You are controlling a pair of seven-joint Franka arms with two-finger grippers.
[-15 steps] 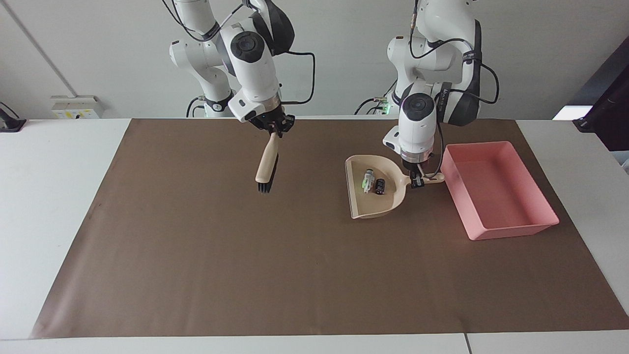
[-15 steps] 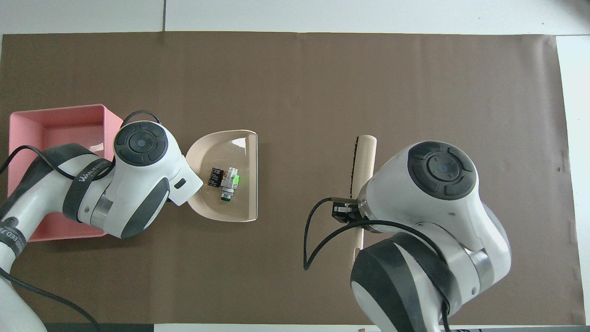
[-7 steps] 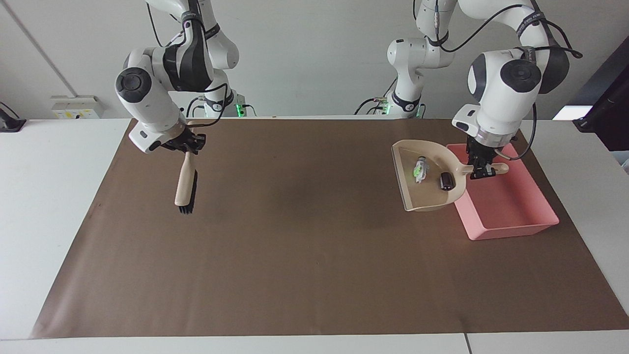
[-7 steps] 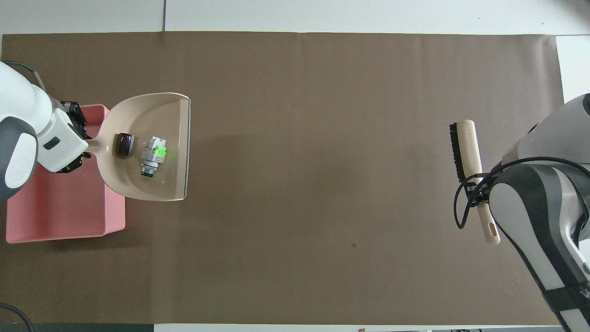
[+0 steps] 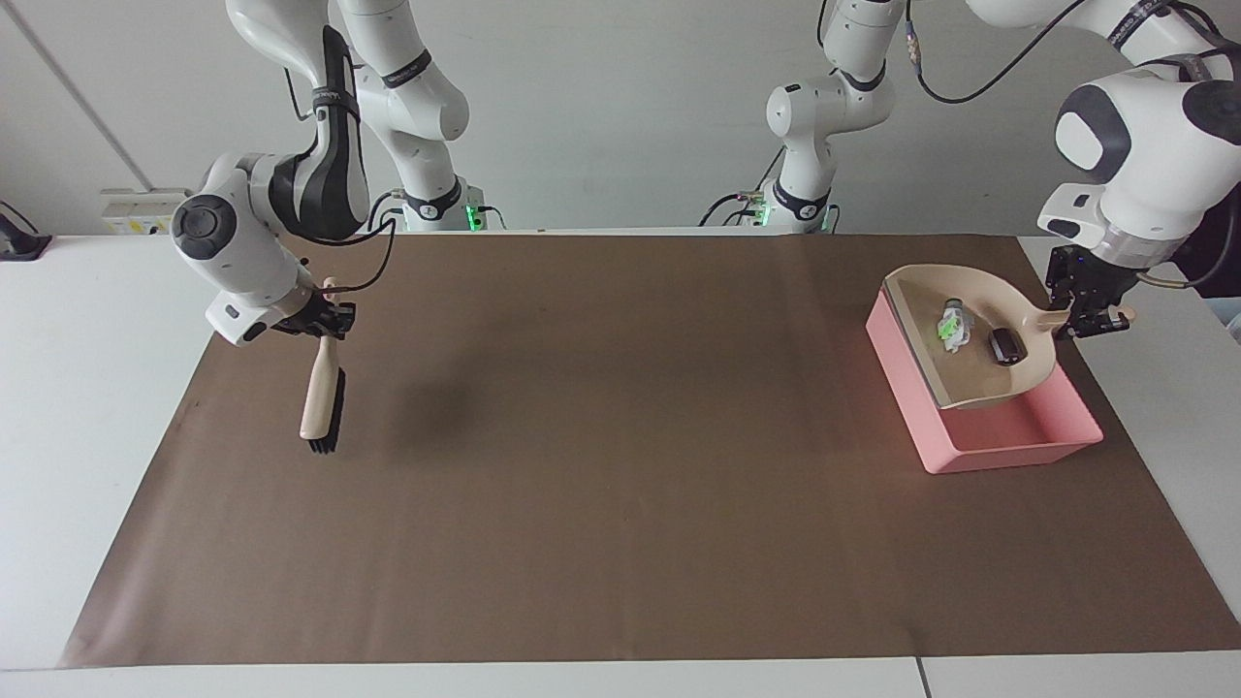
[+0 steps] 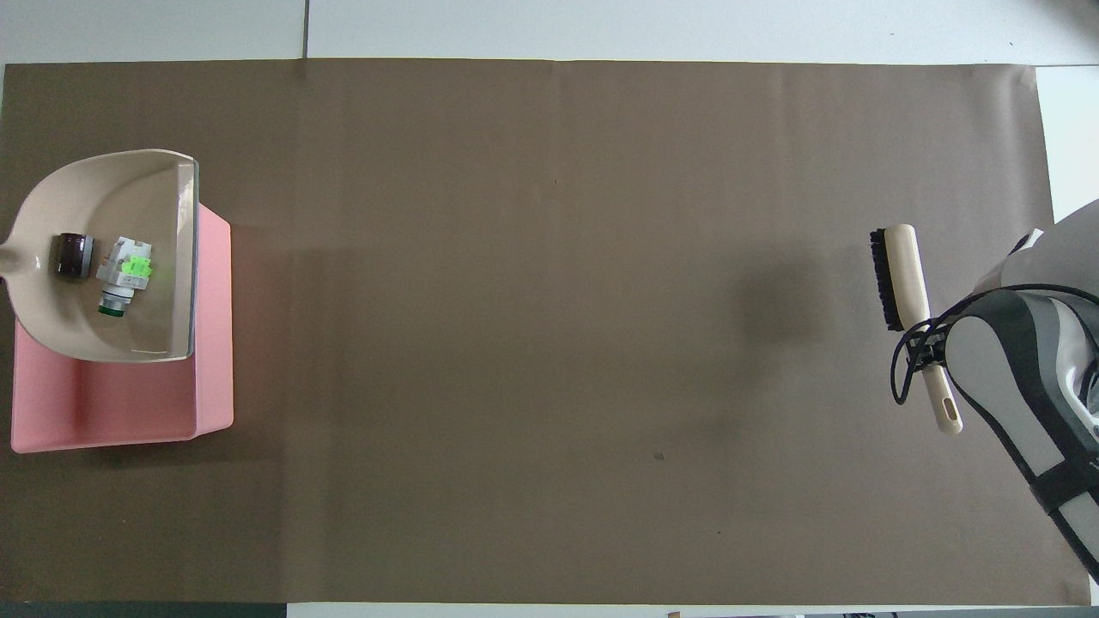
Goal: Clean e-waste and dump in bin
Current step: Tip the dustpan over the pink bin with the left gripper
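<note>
While the right gripper (image 5: 325, 320) grasps the handle of a brush (image 5: 322, 397) hanging over the brown mat (image 5: 601, 465) at its own end, the left gripper (image 5: 1086, 315) clamps the dustpan (image 5: 970, 378) handle, holding the pan, with the e-waste (image 5: 952, 325) inside, over the pink bin (image 5: 1008, 441).

Pink bin (image 5: 1008, 448); beige dustpan (image 5: 970, 383) holding a short black cylinder (image 5: 1004, 345) and a white piece (image 5: 949, 325) with a bright green patch and a dark green end. Brush (image 5: 321, 393): pale beige handle, black bristles. Plain brown paper mat (image 5: 620, 465) on a white table (image 5: 87, 407); arms white with black and grey sections, each hand black: left (image 5: 1088, 312), right (image 5: 325, 318).
</note>
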